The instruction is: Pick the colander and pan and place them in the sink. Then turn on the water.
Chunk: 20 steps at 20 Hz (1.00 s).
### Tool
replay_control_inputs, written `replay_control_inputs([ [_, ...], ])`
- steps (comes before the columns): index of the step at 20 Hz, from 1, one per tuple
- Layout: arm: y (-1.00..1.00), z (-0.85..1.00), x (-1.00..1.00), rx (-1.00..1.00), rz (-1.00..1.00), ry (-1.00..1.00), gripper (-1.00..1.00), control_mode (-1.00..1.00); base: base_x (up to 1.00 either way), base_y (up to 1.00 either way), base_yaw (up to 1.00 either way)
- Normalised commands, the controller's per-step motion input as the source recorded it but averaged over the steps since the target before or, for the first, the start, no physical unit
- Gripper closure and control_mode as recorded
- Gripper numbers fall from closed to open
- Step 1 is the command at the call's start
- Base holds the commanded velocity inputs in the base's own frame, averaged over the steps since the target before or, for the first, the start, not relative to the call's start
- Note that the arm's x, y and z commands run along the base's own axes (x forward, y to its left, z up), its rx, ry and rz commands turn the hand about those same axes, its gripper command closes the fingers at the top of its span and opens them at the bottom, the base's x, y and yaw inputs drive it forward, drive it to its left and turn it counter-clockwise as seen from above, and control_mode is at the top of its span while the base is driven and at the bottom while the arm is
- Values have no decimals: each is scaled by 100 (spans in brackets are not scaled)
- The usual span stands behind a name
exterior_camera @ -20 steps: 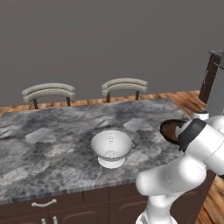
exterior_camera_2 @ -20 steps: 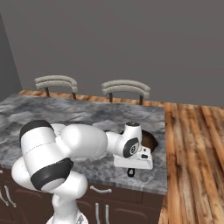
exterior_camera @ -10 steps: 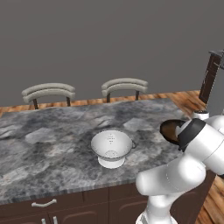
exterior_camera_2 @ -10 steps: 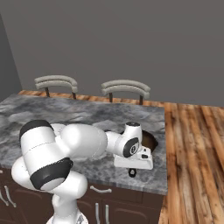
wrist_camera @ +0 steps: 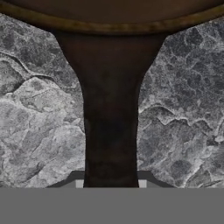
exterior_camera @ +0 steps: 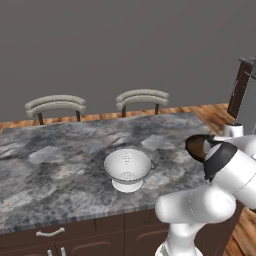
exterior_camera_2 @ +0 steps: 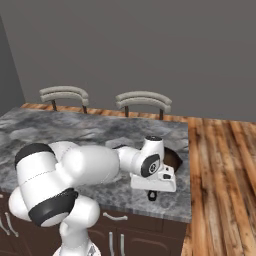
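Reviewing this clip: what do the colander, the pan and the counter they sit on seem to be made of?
Colander: looks like white enamel or glazed ceramic, smooth, evenly white, with small holes; plastic is possible.
Pan: dark brown-black, probably coated metal, with a lighter brownish rim edge; its handle is matte dark, material unclear.
Counter: looks like polished grey marble or granite, with mottled, veined patterning.

Evenly lit, flat rendered light; no glare, no blur; soft faint shadows on the tabletop (exterior_camera: 60, 170); coarse, pixelated stone texture in the hand view.

Arm low, pincer (wrist_camera: 111, 181) clamped on pan handle (wrist_camera: 110, 131).
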Motion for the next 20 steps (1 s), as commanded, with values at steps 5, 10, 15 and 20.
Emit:
replay_control_inputs([
  [5,0,50,-24,0,-1,0,100,-100,0,0,0],
  [10,5,53,-14,0,-3,0,100,-100,0,0,0],
  [15,33,54,-2,0,-1,0,100,-100,0,0,0],
  [20,49,45,-1,0,0,0,100,-100,0,0,0],
])
